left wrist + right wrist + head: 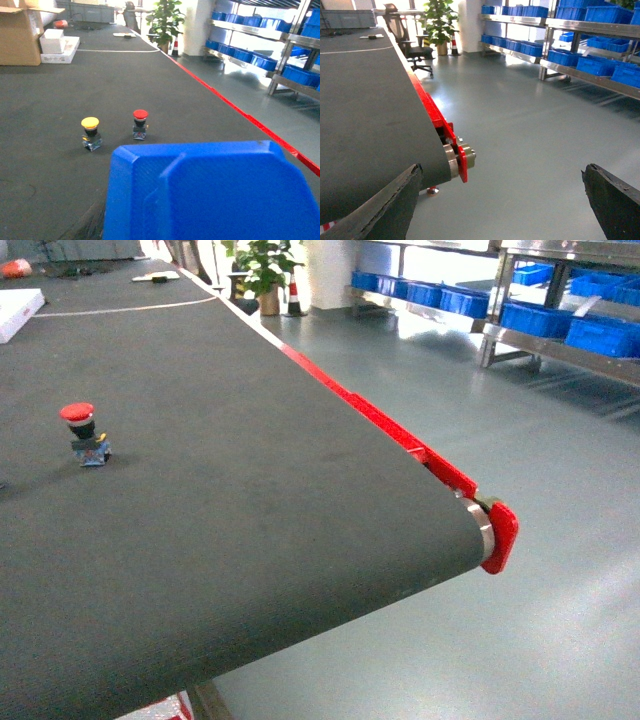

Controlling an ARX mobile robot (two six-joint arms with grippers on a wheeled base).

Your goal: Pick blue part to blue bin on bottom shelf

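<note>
The job looks like it is under way. Something blue shows in the left wrist view. On the belt (250, 490) there is a red button (82, 430), and the left wrist view also shows a yellow button (90, 132) just beside it, apart and both standing up. Their little bases look a bit blue, but I cannot tell if one of them is the part to pick. The big blue thing (200, 192) fills the bottom of the left wrist view, very close under that camera. The left gripper is holding it. The right gripper (502, 200) hangs past the end of the belt, over the floor (530, 125), with its two fingers (390, 200) wide apart and nothing between them. So I cannot tell if picking is done, with only carrying and dropping left to do. The belt is wide, dark and flat, with a red edge (380, 425) and a roller at its end. Steel racks (560, 348) full of blue bins stand well apart across the smooth grey floor. A green plant (265, 265) stands far back.
</note>
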